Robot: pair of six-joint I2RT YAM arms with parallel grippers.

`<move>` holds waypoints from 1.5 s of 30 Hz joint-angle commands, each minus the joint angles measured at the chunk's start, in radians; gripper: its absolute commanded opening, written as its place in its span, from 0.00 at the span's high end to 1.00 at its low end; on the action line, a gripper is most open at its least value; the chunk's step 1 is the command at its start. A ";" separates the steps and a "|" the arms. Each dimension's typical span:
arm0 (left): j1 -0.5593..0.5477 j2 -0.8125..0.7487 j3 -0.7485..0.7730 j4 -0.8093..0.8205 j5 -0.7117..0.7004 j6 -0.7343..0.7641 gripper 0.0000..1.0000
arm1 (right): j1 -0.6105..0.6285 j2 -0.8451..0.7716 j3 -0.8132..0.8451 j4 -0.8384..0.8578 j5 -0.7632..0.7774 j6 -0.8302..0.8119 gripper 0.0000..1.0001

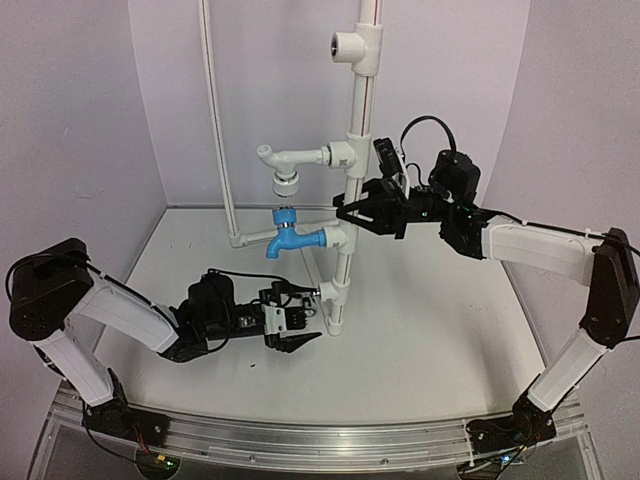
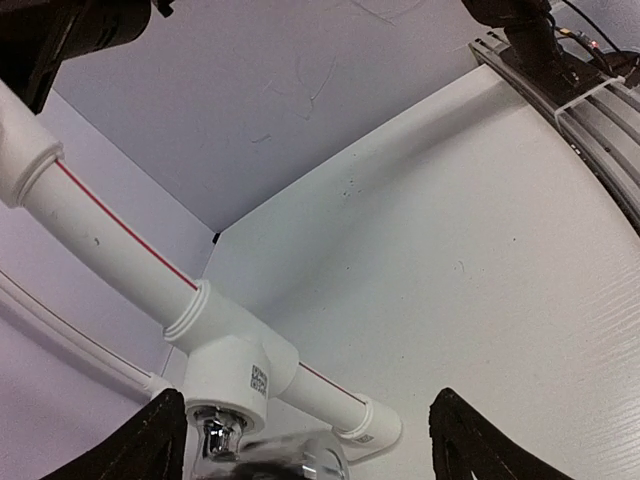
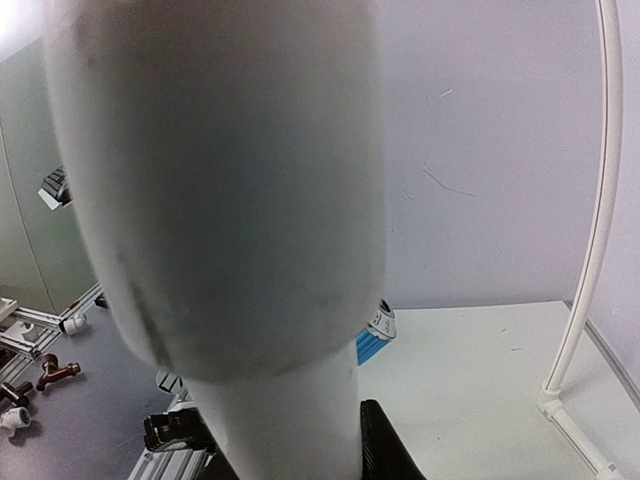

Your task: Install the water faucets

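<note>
A shiny silver faucet (image 2: 275,455) sits with its end in the port of the lowest white tee (image 2: 235,365) on the vertical white pipe (image 1: 352,250). My left gripper (image 2: 308,400) is open; its black fingers (image 2: 160,440) stand wide on either side of the faucet without touching it. In the top view the left gripper (image 1: 292,322) lies low beside that tee (image 1: 332,292). My right gripper (image 1: 358,210) is shut on the vertical pipe above the blue tap (image 1: 290,235). In the right wrist view the pipe (image 3: 230,200) fills the frame and one finger (image 3: 385,450) presses its side.
A white tap (image 1: 285,170) hangs from a higher tee, and an open tee (image 1: 355,45) is at the top. A thin white pipe (image 1: 218,120) runs up the back wall. Loose fittings (image 3: 50,375) lie off the table at the left of the right wrist view.
</note>
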 commanded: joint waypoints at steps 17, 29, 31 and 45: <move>-0.136 -0.154 -0.151 0.096 -0.194 -0.205 0.21 | -0.009 0.006 -0.016 -0.233 -0.006 0.137 1.00; -0.136 -0.174 -0.218 0.223 -0.372 -0.995 0.27 | -0.009 0.005 -0.012 -0.256 0.000 0.122 1.00; -0.137 -0.170 -0.223 0.211 -0.373 -1.076 0.36 | -0.010 0.006 -0.010 -0.259 0.002 0.121 1.00; -0.135 0.222 -0.157 0.539 -0.387 -1.417 0.84 | -0.010 -0.005 -0.015 -0.272 0.010 0.111 1.00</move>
